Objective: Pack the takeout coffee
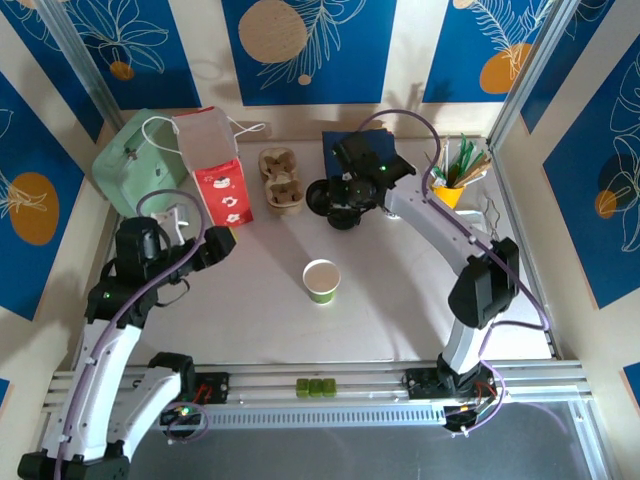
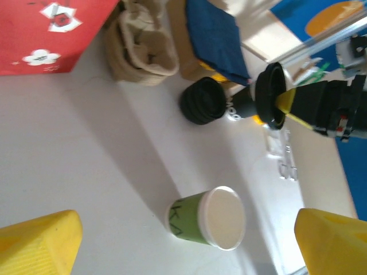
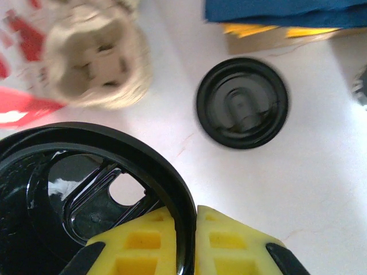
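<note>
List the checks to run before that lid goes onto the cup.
1. Round black plastic lid pinched at its rim by the right gripper: ok.
2. Small green paper cup upright, mouth uncovered: ok.
3. Cup standing apart from other things: ok.
4. Lid over the cup: not ok; it hangs at the back beside the stack of spare black lids.
5. Left gripper open, apart from the cup: ok.
6. Cup filled: cannot tell.
</note>
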Robot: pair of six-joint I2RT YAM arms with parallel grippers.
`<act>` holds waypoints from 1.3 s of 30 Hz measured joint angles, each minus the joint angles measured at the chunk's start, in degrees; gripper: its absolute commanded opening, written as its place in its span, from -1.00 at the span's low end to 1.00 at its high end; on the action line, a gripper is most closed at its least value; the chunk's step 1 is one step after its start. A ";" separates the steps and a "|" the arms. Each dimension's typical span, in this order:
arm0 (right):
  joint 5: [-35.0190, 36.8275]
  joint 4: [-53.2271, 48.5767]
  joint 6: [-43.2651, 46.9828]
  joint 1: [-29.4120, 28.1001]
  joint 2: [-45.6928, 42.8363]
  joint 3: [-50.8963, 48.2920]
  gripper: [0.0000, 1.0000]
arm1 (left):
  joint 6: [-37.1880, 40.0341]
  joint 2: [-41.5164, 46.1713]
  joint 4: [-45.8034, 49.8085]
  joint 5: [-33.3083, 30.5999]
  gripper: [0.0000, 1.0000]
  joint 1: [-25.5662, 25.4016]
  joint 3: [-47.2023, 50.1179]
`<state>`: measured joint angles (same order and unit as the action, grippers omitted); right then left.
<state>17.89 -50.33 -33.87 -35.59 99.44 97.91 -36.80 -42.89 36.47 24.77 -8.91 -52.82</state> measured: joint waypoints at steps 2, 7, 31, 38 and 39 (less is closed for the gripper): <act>-2.14 0.31 -0.20 -2.10 -2.49 -1.25 -0.76 | -1.18 -1.66 -0.35 3.04 0.79 -0.31 -1.81; -7.06 1.88 -1.11 -6.25 -6.10 -3.26 -0.76 | -3.56 -5.29 -0.72 7.87 0.68 -2.93 -5.75; -11.43 4.68 -4.33 -14.71 -8.24 -3.98 -0.76 | -6.47 -13.05 -2.08 9.68 -0.07 -15.98 -9.01; -12.02 4.92 -5.18 -15.06 -8.35 -3.98 -0.76 | -6.88 -12.04 -3.15 8.11 -0.19 -15.98 -8.28; -12.17 4.90 -5.18 -15.13 -8.46 -3.98 -0.76 | -6.88 -11.87 -3.23 7.93 -0.20 -15.98 -8.15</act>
<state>5.72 -45.43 -39.05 -50.72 90.98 93.93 -43.68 -54.76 33.23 32.71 -24.88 -60.97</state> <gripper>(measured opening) 0.123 0.406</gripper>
